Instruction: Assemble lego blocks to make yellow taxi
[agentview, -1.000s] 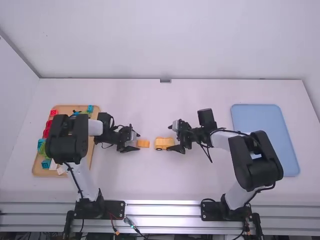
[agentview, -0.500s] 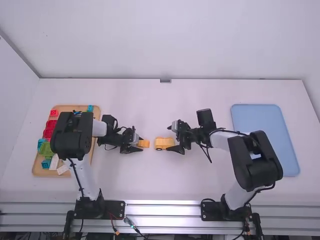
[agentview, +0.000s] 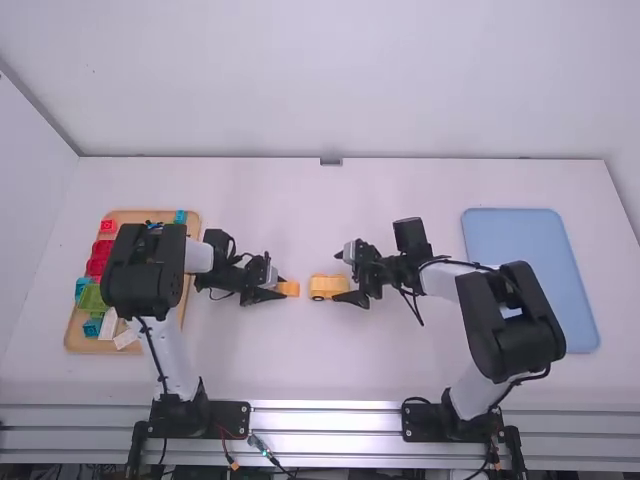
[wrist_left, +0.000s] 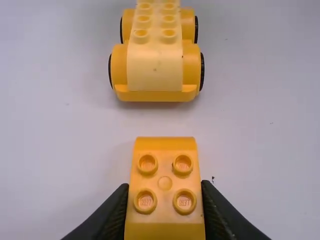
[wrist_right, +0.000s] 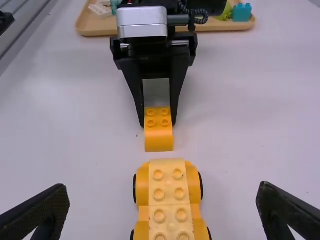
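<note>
Left wrist view shows room between yellow block (wrist_left: 165, 150) and wheeled base (wrist_left: 155, 70) edges.

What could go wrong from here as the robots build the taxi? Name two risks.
The car stands on wheels, unheld between the right gripper's open fingers, so it may roll if pushed.

The left gripper pinches the block with one end sticking out, so it could tilt when pressed on.

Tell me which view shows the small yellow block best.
The left wrist view: the block is biggest there, four studs plain, gripped by the left hand. The right wrist view shows it smaller; the high view, a tiny patch.
</note>
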